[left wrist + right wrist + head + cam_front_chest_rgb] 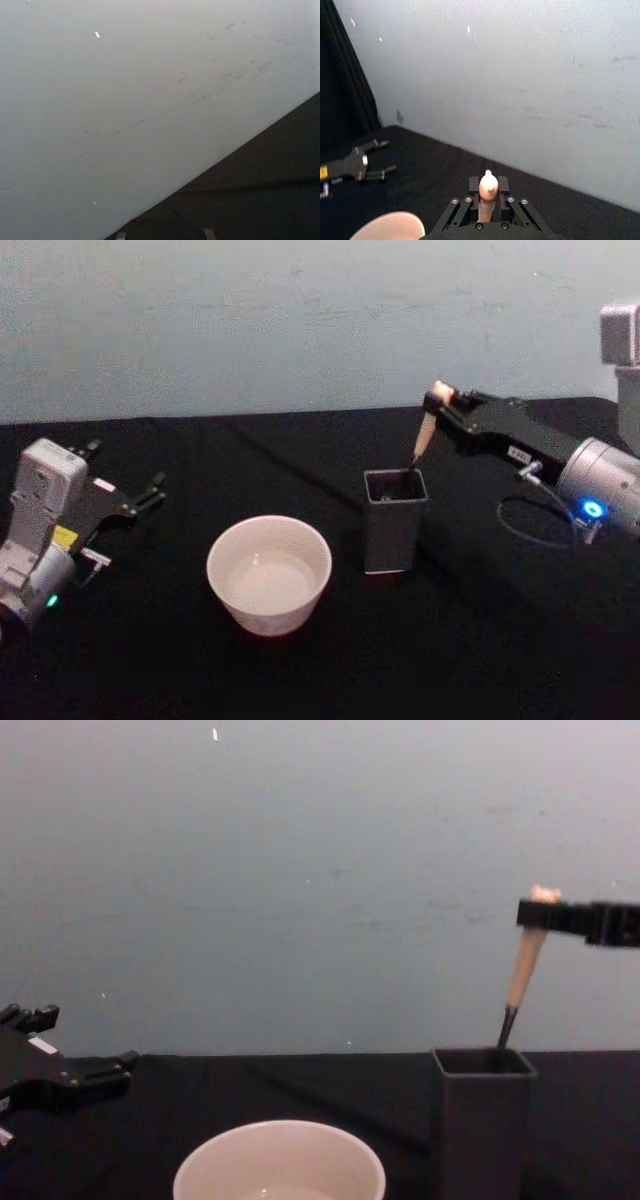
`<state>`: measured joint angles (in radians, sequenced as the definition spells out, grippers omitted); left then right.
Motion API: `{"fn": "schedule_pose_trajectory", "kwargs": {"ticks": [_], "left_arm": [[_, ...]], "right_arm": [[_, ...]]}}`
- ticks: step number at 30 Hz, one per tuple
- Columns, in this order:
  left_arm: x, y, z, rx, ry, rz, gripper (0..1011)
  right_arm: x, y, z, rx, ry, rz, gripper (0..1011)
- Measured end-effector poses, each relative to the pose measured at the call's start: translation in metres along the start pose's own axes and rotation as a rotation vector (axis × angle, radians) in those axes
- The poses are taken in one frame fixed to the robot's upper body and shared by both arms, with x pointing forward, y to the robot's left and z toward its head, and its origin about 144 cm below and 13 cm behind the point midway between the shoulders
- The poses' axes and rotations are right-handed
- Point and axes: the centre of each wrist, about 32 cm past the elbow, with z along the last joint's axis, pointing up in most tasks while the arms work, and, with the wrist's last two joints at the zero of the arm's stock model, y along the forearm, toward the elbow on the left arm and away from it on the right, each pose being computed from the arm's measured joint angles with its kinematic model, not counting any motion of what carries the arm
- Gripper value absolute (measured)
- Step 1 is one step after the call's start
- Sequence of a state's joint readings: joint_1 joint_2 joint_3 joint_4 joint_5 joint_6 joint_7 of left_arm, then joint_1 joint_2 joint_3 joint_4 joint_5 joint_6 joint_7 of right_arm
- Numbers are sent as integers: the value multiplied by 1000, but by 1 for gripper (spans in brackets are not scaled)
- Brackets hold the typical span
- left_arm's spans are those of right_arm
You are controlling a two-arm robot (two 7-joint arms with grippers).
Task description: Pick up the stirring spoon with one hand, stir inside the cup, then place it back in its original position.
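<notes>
The fingers of the right gripper (437, 398) are clamped on the top of the stirring spoon (424, 435), by its bear head. The spoon stands nearly upright, head tilted toward the robot's right, dark neck pointing down into the grey holder (393, 525); its bowl is hidden inside. The cup (268, 575) sits left of the holder on the black bench (500, 640). The left gripper (125, 468) lies far left, fingers spread.

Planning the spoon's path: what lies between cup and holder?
Nothing: the head view shows bare cloth between cup and holder. Right tool grips the spoon in the holder; left tool rests far left.
</notes>
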<state>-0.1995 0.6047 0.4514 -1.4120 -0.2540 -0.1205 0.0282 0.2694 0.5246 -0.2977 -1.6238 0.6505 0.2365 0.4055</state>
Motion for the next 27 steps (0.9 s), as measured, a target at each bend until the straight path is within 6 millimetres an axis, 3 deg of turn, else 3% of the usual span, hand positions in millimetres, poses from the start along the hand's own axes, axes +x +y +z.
{"fn": "schedule_pose_trajectory", "kwargs": {"ticks": [17, 27], "left_arm": [[0, 0, 0, 0, 0, 0, 1001], [0, 0, 0, 0, 0, 0, 1001]], "right_arm": [[-13, 13, 25, 130, 64, 21, 214], [-31, 26, 17, 97, 81, 102, 214]]}}
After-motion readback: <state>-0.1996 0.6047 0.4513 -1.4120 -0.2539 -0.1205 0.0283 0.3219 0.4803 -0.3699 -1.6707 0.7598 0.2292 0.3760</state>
